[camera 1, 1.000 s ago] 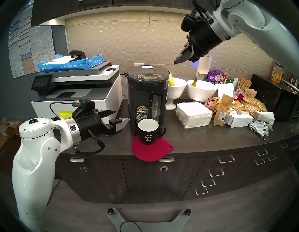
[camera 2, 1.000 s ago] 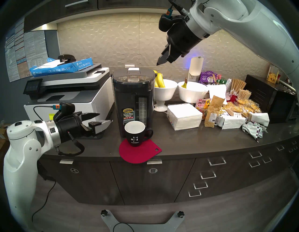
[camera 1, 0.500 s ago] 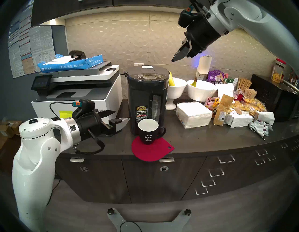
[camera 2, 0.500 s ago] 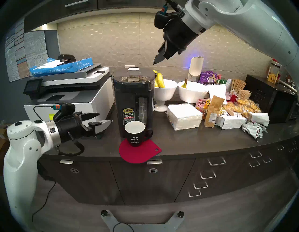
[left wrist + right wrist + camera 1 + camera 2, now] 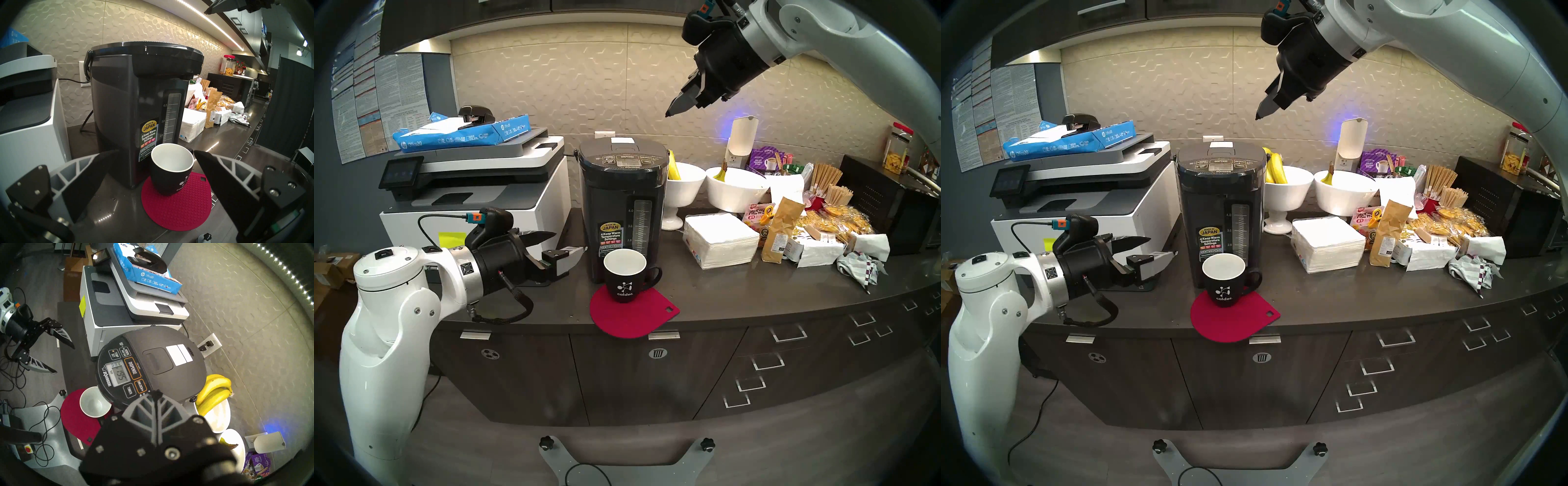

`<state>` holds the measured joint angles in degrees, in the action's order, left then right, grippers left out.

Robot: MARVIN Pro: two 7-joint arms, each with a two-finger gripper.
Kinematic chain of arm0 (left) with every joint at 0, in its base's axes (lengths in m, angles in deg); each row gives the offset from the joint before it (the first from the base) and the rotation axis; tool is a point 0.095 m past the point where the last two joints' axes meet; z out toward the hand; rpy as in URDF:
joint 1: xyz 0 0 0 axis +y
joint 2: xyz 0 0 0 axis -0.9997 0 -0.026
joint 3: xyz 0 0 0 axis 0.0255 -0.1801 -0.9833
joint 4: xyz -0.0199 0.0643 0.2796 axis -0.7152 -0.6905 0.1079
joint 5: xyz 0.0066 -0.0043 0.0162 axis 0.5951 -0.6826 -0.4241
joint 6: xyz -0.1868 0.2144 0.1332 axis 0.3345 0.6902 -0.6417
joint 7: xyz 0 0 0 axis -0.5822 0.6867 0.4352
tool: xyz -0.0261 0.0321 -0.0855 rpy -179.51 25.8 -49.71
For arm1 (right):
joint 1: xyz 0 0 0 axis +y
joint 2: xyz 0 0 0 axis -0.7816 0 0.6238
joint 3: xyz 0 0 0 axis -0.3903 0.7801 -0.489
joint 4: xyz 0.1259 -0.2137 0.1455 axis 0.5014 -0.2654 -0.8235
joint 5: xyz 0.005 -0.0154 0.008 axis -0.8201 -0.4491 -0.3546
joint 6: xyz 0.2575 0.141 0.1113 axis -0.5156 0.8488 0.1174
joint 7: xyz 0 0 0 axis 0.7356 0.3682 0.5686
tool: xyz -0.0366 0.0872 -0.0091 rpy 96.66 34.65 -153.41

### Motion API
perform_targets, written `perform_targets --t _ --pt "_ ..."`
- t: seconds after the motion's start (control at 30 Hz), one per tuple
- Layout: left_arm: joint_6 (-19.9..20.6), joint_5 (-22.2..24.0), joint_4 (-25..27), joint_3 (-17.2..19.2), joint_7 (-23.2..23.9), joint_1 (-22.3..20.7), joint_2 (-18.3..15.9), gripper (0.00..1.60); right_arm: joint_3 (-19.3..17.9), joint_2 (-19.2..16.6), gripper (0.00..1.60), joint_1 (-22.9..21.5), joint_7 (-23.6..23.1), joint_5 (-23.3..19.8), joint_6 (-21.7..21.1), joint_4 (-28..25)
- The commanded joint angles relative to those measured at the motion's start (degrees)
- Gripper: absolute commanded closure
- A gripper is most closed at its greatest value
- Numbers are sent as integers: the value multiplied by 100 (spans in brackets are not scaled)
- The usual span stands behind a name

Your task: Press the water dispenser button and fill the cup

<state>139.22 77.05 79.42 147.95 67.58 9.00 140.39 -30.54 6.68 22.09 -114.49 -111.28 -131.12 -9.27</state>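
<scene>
Overhead, the right hand (image 5: 667,114), fingers pressed together, hangs above the Zojirushi water dispenser (image 5: 621,210); bananas (image 5: 1275,168) sit beside it, the left hand (image 5: 570,241) spread, calder mug (image 5: 625,279) below on a red mat (image 5: 633,315).

The water dispenser (image 5: 119,105) is dark plastic with a soft sheen. The cup (image 5: 171,176) is glossy ceramic, black outside, white within. The red mat (image 5: 176,208) under it looks like matt, gridded rubber. The table (image 5: 738,298) is smooth, dark and faintly reflective.
</scene>
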Motion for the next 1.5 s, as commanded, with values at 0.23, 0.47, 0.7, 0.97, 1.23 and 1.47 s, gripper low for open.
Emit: perform_targets --t 0.23,0.47,0.7,0.97,1.23,1.47 --pt "-1 0 61 1 1 -2 -1 0 174 170 160 -25 148 38 13 52" --pt "-1 0 61 1 1 -2 -1 0 295 141 160 -62 115 75 13 -33" --pt "-1 1 61 1 1 -2 -1 0 338 131 160 -36 192 -7 13 -126" --pt "-1 1 61 1 1 -2 -1 0 402 137 160 22 366 -151 13 -200" --pt "-1 1 61 1 1 -2 -1 0 440 217 160 110 502 -207 13 -76" --pt "-1 1 61 1 1 -2 -1 0 489 331 160 133 573 -262 13 75"
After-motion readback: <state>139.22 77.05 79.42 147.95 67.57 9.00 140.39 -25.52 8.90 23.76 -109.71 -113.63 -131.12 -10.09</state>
